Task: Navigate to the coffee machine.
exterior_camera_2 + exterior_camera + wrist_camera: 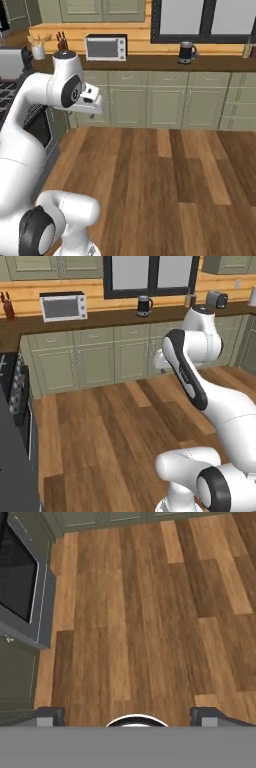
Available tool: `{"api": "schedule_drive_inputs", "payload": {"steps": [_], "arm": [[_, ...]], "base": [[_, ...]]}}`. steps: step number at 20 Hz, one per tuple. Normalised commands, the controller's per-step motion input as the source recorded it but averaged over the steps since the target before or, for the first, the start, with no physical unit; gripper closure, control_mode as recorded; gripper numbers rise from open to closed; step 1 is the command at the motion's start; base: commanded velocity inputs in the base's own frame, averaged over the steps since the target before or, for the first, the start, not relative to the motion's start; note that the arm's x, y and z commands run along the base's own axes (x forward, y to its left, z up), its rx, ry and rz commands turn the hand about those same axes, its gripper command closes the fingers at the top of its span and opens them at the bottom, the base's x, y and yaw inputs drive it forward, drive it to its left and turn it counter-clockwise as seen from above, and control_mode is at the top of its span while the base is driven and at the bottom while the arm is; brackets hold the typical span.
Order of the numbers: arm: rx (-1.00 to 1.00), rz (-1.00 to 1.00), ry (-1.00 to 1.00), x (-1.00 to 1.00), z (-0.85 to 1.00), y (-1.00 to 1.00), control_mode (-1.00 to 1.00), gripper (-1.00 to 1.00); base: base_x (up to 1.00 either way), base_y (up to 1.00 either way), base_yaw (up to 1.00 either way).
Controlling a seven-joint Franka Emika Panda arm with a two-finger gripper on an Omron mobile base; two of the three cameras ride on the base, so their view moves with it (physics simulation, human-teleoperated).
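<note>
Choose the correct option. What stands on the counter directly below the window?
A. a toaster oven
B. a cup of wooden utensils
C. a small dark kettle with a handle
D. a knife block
C: the small dark kettle stands on the counter under the window, while the toaster oven sits further left, beyond the window frame.

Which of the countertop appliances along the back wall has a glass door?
The wide silver toaster oven, left of the dark kettle; the kettle has only a handle.
</note>
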Motion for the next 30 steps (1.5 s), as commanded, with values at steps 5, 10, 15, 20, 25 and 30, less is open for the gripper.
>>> {"api": "schedule_drive_inputs", "payload": {"steps": [5, 10, 15, 20, 25, 30], "arm": [[0.00, 0.00, 0.00, 0.00, 0.00, 0.00, 1.00, -1.00], [0.00, 0.00, 0.00, 0.00, 0.00, 0.00, 1.00, -1.00], [0.00, 0.00, 0.00, 0.00, 0.00, 0.00, 1.00, -1.00], [0.00, 0.00, 0.00, 0.00, 0.00, 0.00, 1.00, -1.00], [0.00, 0.00, 0.00, 0.00, 0.00, 0.00, 1.00, -1.00], [0.00, 0.00, 0.00, 0.00, 0.00, 0.00, 1.00, -1.00]], "base": [[1.00, 0.00, -0.01], [1.00, -0.06, 0.09], [1.00, -0.09, 0.16], [1.00, -0.08, 0.17], [1.00, -0.10, 0.19], [1.00, -0.14, 0.33]]}}
